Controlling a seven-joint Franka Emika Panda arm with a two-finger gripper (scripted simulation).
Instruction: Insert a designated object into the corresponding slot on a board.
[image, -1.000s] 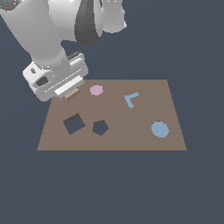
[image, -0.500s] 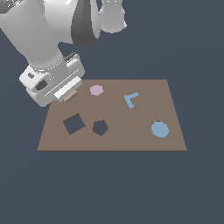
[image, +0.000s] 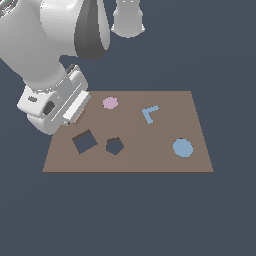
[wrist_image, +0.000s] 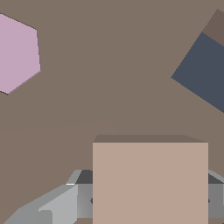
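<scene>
Over the brown board's (image: 165, 160) far corner at the exterior view's left, the gripper (image: 76, 116) hung above the surface. Matte, flat-shaded surfaces throughout. Wrist view: tan square block (wrist_image: 150, 181) clamped between grey fingers (wrist_image: 52, 205), jaws closed on its sides, held clear of the board. Diamond-tilted dark square slot (image: 84, 141) lay nearby, unfilled; pink hexagonal piece (image: 110, 103) beside.
</scene>
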